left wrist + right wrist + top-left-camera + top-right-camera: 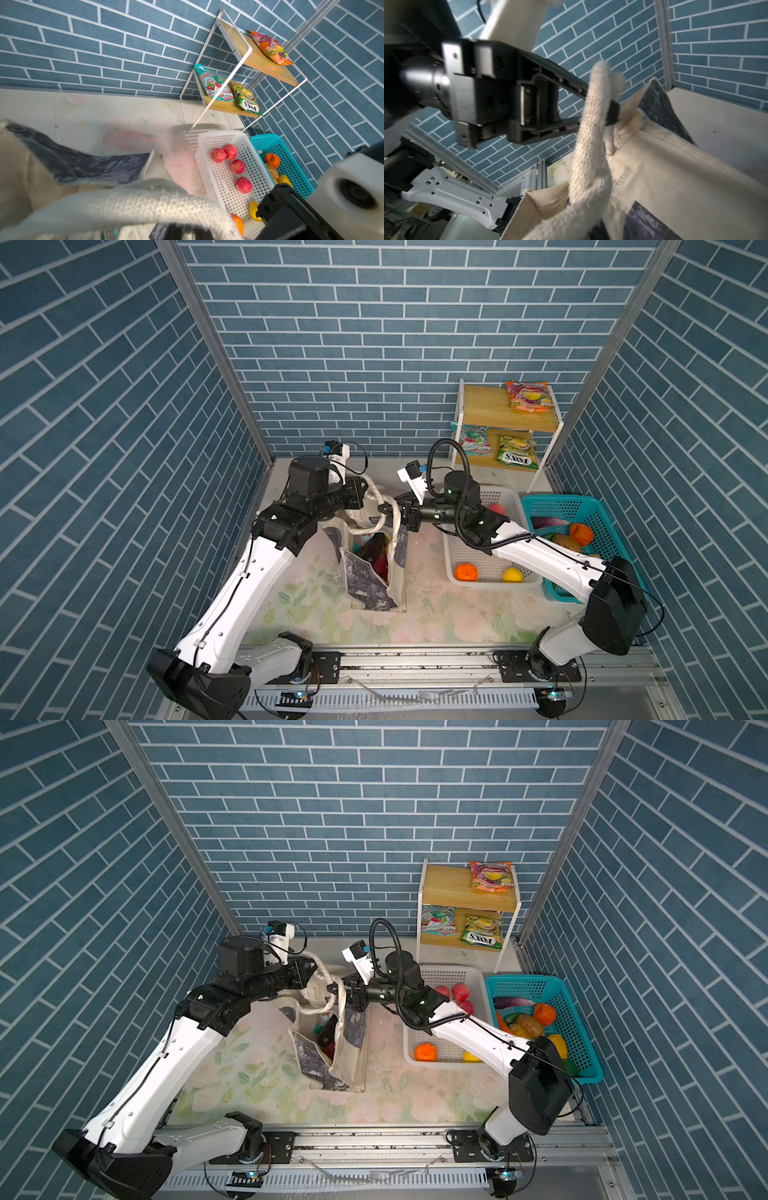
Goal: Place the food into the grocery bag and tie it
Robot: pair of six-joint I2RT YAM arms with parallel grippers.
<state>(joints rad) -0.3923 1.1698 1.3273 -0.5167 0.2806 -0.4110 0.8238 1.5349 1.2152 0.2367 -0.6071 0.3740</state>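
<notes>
So, your bag [365, 585] holds some food [372, 549]; left gripper [360, 494] and right gripper [612, 113] pinch its handles [589, 128] above it, knot unfinished; apples [238, 166] and packets [530, 396] sit outside it.

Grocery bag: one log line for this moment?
phase: tying | left gripper, right gripper: shut on handles | grocery bag: upright, food inside

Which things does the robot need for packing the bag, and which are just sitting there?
Needed: grocery bag, bag handles.
Just there: white basket, teal basket, shelf, apples, orange, snack packets.
</notes>
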